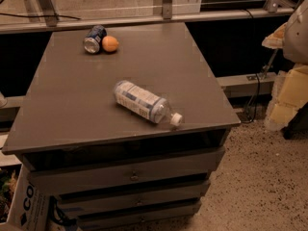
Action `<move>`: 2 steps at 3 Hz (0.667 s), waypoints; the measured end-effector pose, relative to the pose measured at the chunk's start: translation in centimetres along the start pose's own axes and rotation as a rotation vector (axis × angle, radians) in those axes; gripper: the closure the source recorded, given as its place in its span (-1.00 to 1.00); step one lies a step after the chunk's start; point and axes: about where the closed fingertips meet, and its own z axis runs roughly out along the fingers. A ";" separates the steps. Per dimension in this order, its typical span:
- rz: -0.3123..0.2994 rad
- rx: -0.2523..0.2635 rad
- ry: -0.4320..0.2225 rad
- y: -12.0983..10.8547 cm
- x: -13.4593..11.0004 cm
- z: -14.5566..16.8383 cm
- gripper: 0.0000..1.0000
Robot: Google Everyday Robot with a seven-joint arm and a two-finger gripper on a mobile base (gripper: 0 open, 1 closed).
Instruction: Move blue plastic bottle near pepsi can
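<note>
Gripper (276,38) far right — blue plastic bottle (143,102) well apart

It looks like a workshop or lab: grey drawer cabinet (130,174), speckled floor (262,177), metal rail (144,19), loose cable (255,100).

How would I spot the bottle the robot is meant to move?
Find the grey drawer cabinet; the gripper is at the far right. Near its front edge lies a clear bottle, white cap pointing front-right. Unlike the short blue can and the orange at the back, it is long with a pale label.
</note>
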 end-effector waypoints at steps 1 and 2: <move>0.000 0.000 0.000 0.0 0.0 0.0 -1.00; 0.013 0.007 -0.026 -0.2 0.0 -0.3 -1.00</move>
